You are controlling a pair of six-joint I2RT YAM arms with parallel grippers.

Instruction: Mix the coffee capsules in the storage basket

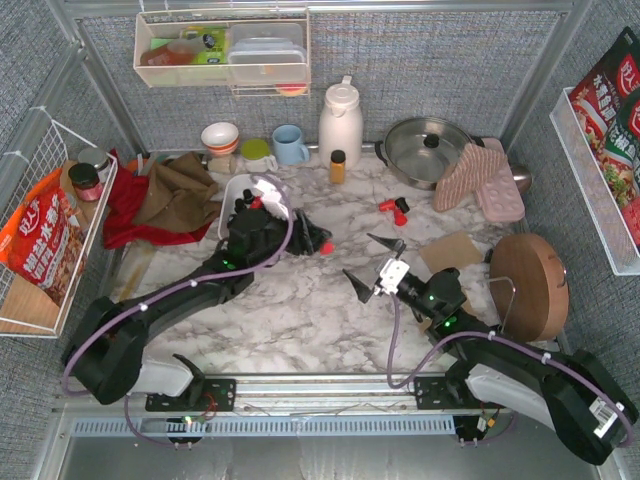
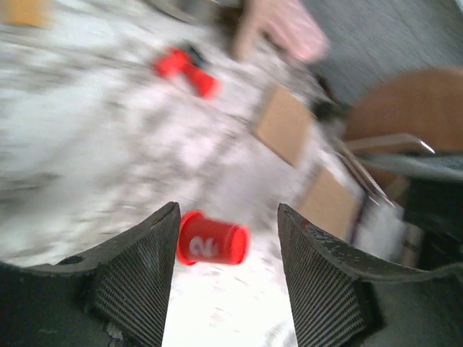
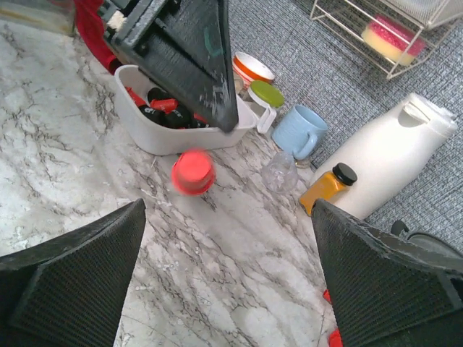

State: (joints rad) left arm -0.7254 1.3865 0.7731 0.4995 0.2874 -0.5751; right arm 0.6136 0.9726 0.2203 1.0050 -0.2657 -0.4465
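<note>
**A:** Where does the storage basket (image 1: 232,190) sit?

**B:** Left of centre and far on the desk (image 1: 300,320), under the left arm's wrist. The coffee capsules (image 3: 160,108) inside are red and black together.

**A:** And the left pincer (image 2: 228,217)?

**B:** It's parted, gripping nothing. One red capsule (image 2: 212,242) is in mid-air just past the open fingertips, touching neither finger. From the right wrist view it is just beside the basket's wall, outside it. It is blurred, as it is not at rest.

**A:** The right pincer (image 3: 228,206)?

**B:** Spread wide and empty, near the middle of the desk.

**A:** So how should the step be done?

**B:** I'd let that capsule settle and centre the fingers on its tapered side. Then close gently so it doesn't squirt out, and lift it over the rim before letting go. Stirring should stay low inside the walls. Three stray capsules (image 1: 393,208) lie further right and need fetching too.
</note>
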